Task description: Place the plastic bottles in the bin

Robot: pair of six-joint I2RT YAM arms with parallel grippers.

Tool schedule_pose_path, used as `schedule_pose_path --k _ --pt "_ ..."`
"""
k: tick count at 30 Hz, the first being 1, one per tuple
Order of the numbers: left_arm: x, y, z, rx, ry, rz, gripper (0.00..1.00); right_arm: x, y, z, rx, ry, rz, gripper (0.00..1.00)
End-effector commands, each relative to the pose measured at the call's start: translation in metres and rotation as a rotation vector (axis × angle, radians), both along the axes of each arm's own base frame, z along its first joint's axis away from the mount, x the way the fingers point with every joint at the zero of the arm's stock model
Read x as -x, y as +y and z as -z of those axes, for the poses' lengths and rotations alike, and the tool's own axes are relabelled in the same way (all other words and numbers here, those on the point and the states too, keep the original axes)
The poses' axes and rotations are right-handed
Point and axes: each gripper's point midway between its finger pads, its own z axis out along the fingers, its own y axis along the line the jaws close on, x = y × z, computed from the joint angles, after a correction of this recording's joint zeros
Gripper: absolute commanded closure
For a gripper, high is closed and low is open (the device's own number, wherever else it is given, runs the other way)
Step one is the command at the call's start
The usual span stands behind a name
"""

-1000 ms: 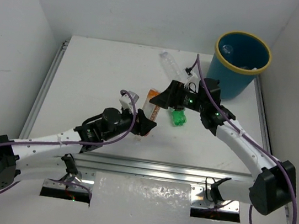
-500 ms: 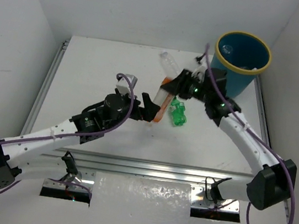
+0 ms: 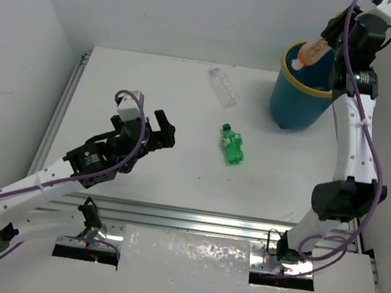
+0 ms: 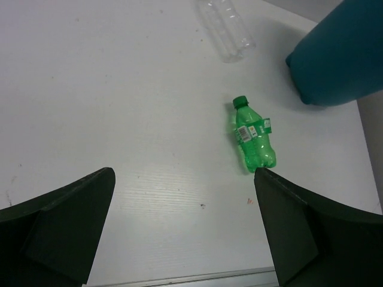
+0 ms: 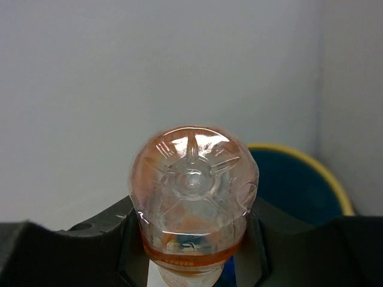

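Your right gripper [image 3: 327, 40] is clamped on an orange plastic bottle [image 3: 311, 53], holding it tilted high over the round teal bin with the yellow rim [image 3: 285, 77]. Your left gripper [image 3: 155, 131] hangs above the white table [image 3: 117, 84], jaws spread wide with nothing between them. A green plastic bottle [image 3: 232, 144] lies on its side mid-table. A clear plastic bottle [image 3: 223, 87] lies beyond it, nearer the bin.

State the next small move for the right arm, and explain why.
Probably open the right gripper to let go of the orange bottle. The bottle is clamped cap-down and already hangs over the open mouth of the bin, so it should fall inside.
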Motion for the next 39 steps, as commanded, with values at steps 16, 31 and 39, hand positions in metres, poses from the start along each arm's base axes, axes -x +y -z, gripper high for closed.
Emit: schedule_pose_path --k 16,31,39 --pt "-0.075 -0.148 0.091 -0.08 0.323 0.168 0.01 0.013 -0.006 0.005 0.262 0.146 0.191 0.01" --pt "-0.138 -0.249 0.185 -0.176 0.463 0.087 0.05 0.173 0.07 0.123 -0.005 0.322 -0.209 0.01" --pt "-0.124 -0.238 0.249 -0.26 0.567 0.066 0.74 0.201 0.075 0.134 0.005 0.317 -0.27 0.01"
